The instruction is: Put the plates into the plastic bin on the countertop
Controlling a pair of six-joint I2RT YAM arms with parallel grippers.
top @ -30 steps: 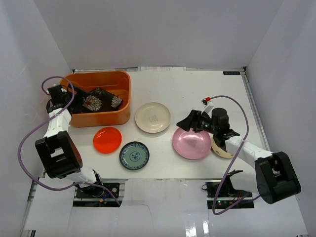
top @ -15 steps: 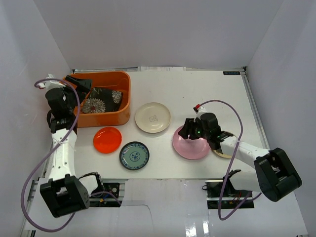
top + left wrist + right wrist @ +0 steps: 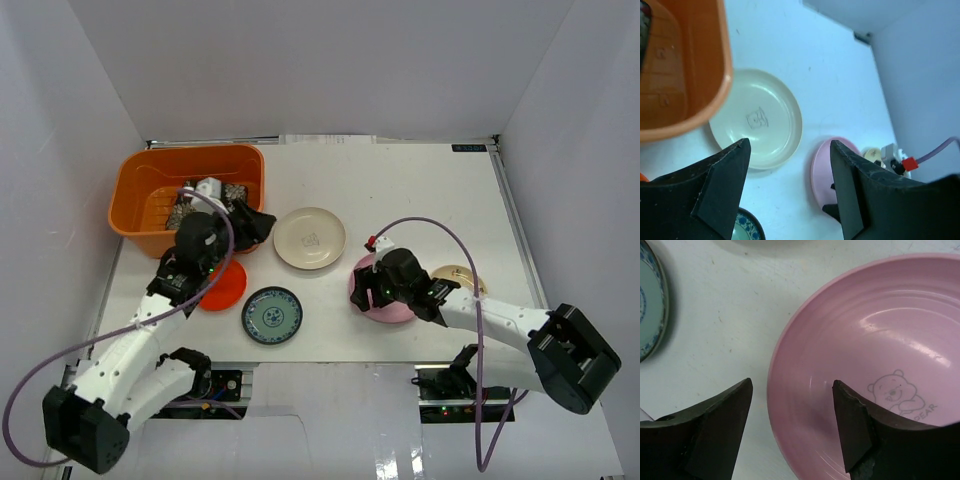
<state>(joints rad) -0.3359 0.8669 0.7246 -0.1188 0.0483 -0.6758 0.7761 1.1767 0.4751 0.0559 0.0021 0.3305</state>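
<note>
Plates: five lie out on the countertop (image 3: 420, 190), and at least one is already binned.

Bin (image 3: 135, 195): orange, at the far left of the counter. A black floral plate (image 3: 182, 212) lies inside against the near wall, largely behind the left arm (image 3: 150, 310). I cannot tell whether anything sits beneath it, and I find no teal square plate in any view.

On the counter, by size:
- The pink plate (image 3: 880, 330) is right of centre and carries a bear print (image 3: 892, 390).
- The cream plate (image 3: 310, 238) lies just beside the bin's right wall.
- The blue-green plate (image 3: 272, 315) lies at the near edge.
- The orange-red plate (image 3: 228, 285) has its left part under the left arm.
- The beige plate (image 3: 460, 275) has its near side cut off by the right arm (image 3: 490, 320).

Left gripper (image 3: 790, 145): fingers apart and holding nothing. It hovers just past the bin wall with the cream plate framed between the fingers. I read this as lining up on that plate.

Right gripper (image 3: 792, 385): fingers spread and not clamped. One finger is outside the pink rim over the counter and the other is over the bowl. My guess is that it straddles the rim because a shallow dish offers no other hold. I cannot tell whether either tip touches the plate or the counter.
</note>
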